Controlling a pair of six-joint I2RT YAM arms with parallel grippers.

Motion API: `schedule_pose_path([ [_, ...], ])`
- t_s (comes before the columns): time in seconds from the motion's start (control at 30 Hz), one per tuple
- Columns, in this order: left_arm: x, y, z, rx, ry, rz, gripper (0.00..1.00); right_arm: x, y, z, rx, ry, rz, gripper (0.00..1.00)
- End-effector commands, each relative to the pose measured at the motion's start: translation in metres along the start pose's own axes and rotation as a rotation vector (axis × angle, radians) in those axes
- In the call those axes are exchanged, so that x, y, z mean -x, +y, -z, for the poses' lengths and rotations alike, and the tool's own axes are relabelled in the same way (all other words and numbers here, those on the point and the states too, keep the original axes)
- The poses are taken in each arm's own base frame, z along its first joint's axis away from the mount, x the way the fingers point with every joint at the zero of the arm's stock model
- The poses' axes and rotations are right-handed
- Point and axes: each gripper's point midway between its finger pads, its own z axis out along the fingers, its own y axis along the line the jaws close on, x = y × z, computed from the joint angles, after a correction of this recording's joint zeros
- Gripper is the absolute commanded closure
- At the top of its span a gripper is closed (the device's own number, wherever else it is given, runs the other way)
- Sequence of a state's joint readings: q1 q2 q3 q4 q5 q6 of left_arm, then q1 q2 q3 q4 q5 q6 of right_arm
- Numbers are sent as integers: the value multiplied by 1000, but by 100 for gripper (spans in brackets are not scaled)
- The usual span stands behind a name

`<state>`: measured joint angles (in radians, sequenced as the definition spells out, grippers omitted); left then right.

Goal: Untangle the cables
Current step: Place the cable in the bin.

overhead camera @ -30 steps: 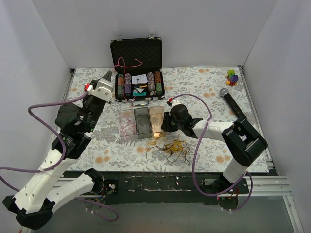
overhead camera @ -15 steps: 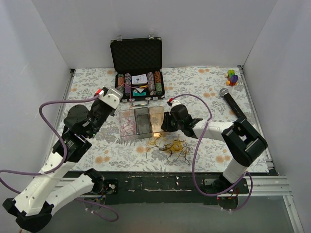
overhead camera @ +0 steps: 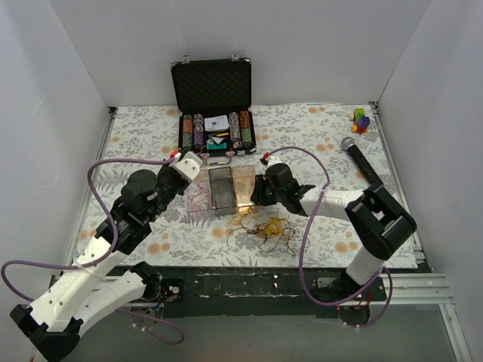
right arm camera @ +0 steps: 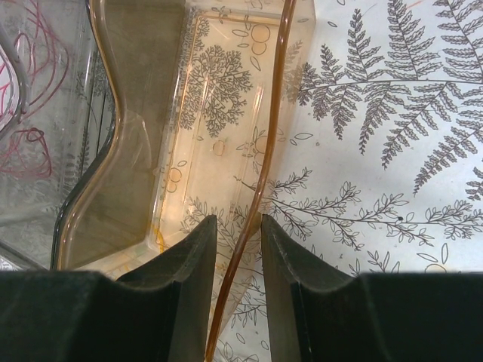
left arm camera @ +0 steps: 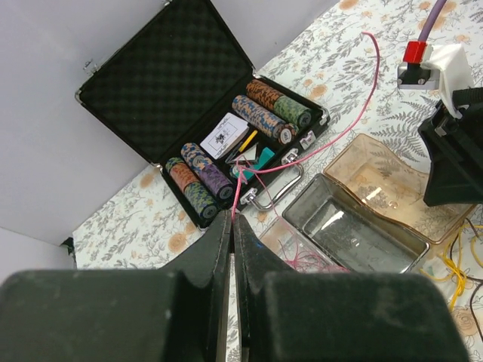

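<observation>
A tangle of yellow, orange and dark cables (overhead camera: 266, 226) lies on the floral cloth in front of three small trays. More pink-red cables (overhead camera: 198, 197) (left arm camera: 302, 260) sit in the clear left tray. My left gripper (overhead camera: 198, 167) (left arm camera: 232, 216) hangs over that tray, shut on one pink-red cable (left arm camera: 238, 197) that trails away toward the right arm. My right gripper (overhead camera: 256, 192) (right arm camera: 238, 220) is mostly shut. Its jaws straddle the near rim of the amber tray (right arm camera: 272, 143) (overhead camera: 243, 177), with gaps on both sides.
A grey tray (overhead camera: 219, 185) stands between the clear and amber ones. An open black case of poker chips (overhead camera: 213, 83) is just behind the trays. A microphone (overhead camera: 358, 158) lies at the right and a coloured block toy (overhead camera: 361, 119) at the back right. Purple hoses loop off both arms.
My left arm has swung right and toward the front, from beside the case to over the clear tray, still gripping the pink-red cable. The right arm has not moved.
</observation>
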<state>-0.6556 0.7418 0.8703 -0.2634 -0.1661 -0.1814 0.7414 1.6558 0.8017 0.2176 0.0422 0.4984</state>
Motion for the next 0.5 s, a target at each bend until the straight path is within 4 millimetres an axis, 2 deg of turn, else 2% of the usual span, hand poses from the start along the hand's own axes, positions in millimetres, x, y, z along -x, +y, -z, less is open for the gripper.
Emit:
schedule_pose_path([
  [0.0,-9,-4,-1,-3,22,38,100,-18,-13,6,-47,46,8,63],
  [0.2,-59,-31,2,-44,178,143,100,-16,-13,9,-53,36,8,63],
  [0.33,-100,-52,7,-91,289,135,100,-15,-13,9,-53,36,8,60],
  [0.47,-124,-66,10,-140,339,97,100,-8,-9,10,-42,21,10,55],
])
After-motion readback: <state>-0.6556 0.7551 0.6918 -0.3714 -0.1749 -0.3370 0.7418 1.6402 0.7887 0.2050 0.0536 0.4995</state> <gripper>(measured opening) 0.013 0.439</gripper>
